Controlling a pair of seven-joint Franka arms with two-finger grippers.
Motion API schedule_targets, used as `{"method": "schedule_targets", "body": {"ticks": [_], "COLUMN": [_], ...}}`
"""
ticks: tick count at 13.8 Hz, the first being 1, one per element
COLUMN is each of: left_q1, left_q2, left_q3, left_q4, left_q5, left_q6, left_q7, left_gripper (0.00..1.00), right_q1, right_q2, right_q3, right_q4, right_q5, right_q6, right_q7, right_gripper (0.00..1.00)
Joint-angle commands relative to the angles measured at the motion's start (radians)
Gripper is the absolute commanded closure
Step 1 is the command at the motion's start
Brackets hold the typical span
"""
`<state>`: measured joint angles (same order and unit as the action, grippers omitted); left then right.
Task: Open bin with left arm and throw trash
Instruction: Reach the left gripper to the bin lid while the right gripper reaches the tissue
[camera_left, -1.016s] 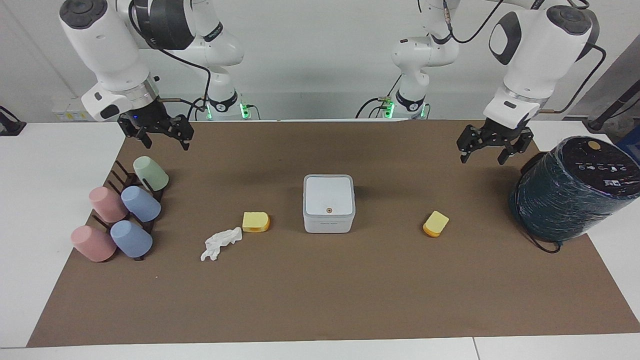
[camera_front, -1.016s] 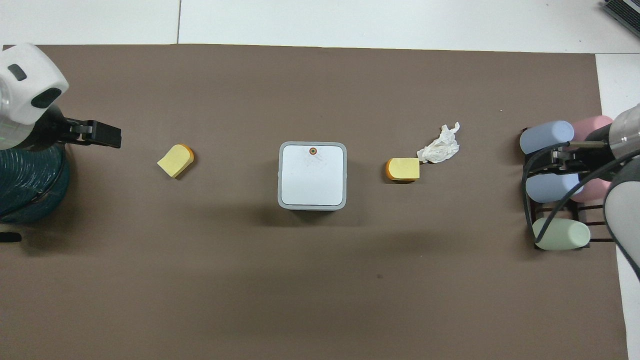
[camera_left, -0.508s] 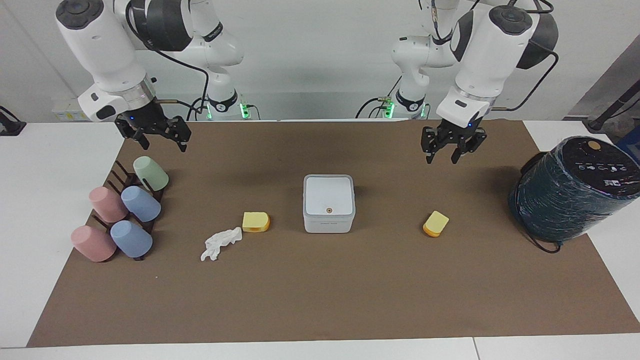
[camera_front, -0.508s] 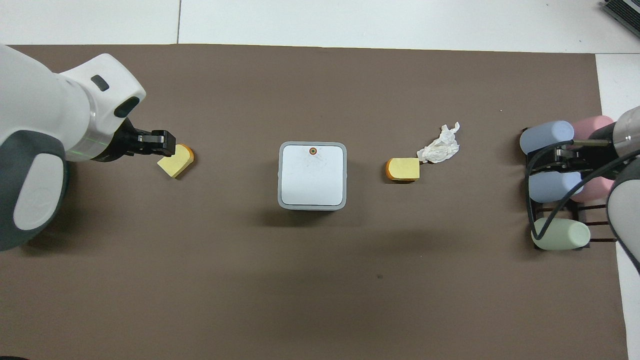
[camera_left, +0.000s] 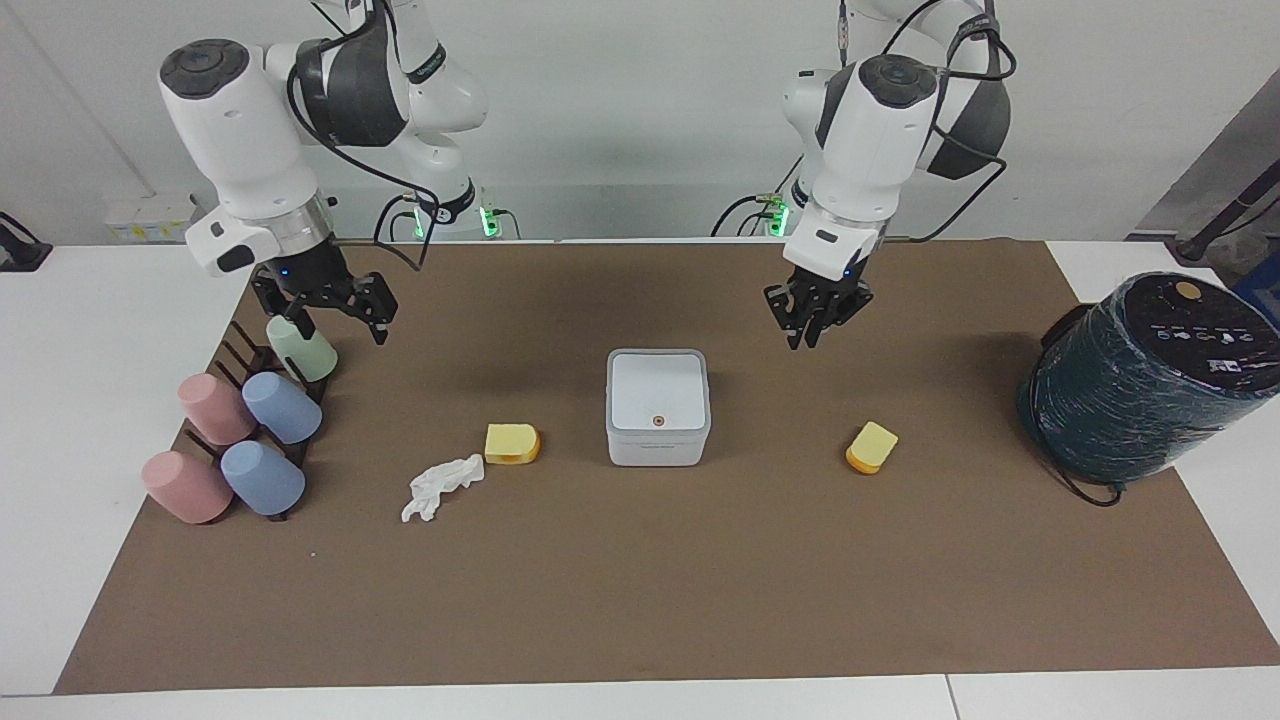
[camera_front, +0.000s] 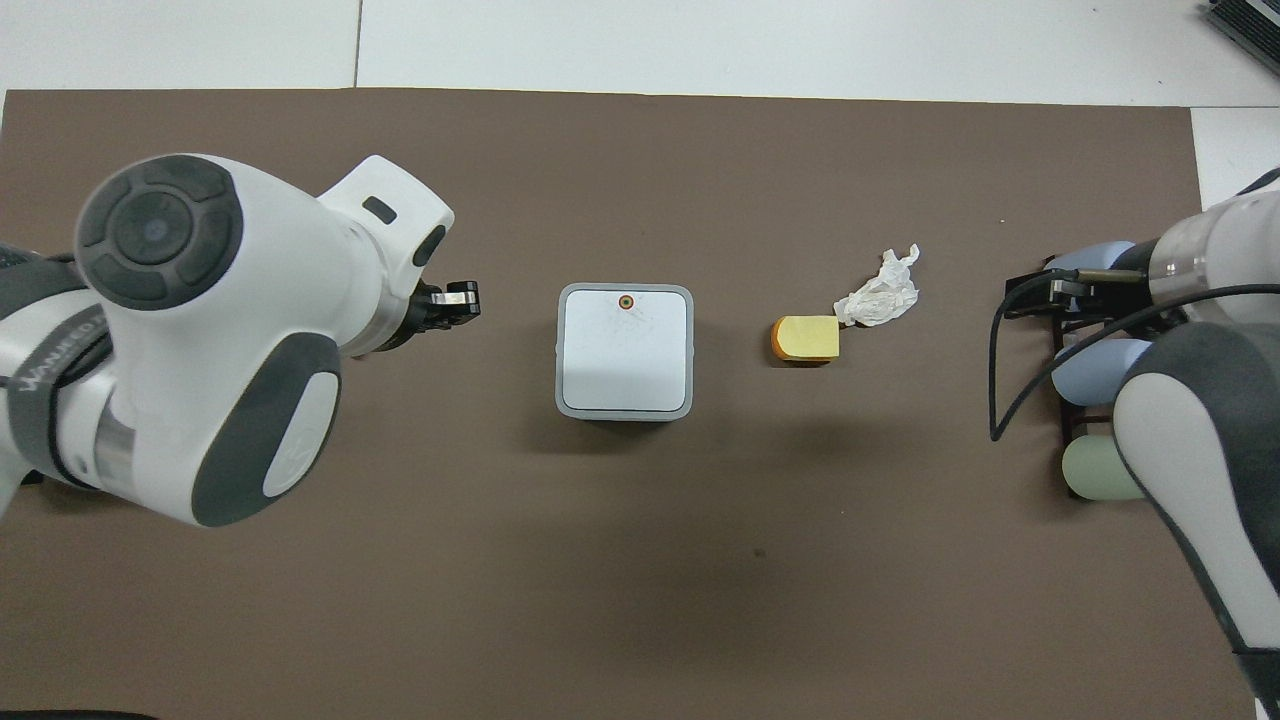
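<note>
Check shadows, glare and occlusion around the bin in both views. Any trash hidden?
Facing view: soft shadows on the mat under both arms, no glare on the bin; tissue wad, near chunk and far-end chunk all show. Overhead view: the left arm hides the far-end chunk; the bin's shadow falls nearer the robots.

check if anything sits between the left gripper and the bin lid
Nothing visible does. The left gripper hangs in the air over bare mat, toward the left arm's end of the table from the bin. The lid is shut with nothing on it, and the nearest bread chunk lies off that line.
</note>
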<state>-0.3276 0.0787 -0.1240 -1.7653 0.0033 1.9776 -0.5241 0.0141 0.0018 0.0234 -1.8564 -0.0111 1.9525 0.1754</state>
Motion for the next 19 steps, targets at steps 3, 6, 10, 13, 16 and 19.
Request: {"method": "schedule_targets", "body": {"ticks": [3, 6, 10, 13, 16, 19], "left_q1": [-0.09, -0.103, -0.122, -0.146, -0.156, -0.166], "left_q2": [0.056, 0.061, 0.067, 0.087, 0.122, 0.154], "left_q3": [0.014, 0.012, 0.012, 0.012, 0.012, 0.012], "left_q4": [-0.016, -0.071, -0.105, -0.117, -0.111, -0.106], "left_q5": [-0.014, -0.06, -0.106, -0.151, -0.16, -0.171], "left_q6": [0.15, 0.277, 0.378, 0.447, 0.478, 0.512], "left_q7": [-0.155, -0.174, -0.211, -0.246, -0.263, -0.27], "left_gripper": [0.98, 1.0, 1.0, 1.0, 1.0, 1.0], "right_q1": [0.027, 0.061, 0.073, 0.073, 0.075, 0.073], "right_q2": [0.145, 0.277, 0.316, 0.323, 0.31, 0.282], "right_q3": [0.0, 0.004, 0.004, 0.004, 0.004, 0.003], "right_q4": [-0.032, -0.033, -0.2, -0.276, -0.273, -0.244], "right_q5": [0.006, 0.006, 0.006, 0.006, 0.006, 0.008], "right_q6": [0.224, 0.473, 0.745, 0.907, 0.84, 0.718], "right_q7": [0.029, 0.065, 0.064, 0.05, 0.029, 0.038], "right_gripper": [0.0, 0.0, 0.0, 0.6, 1.0, 1.0]}}
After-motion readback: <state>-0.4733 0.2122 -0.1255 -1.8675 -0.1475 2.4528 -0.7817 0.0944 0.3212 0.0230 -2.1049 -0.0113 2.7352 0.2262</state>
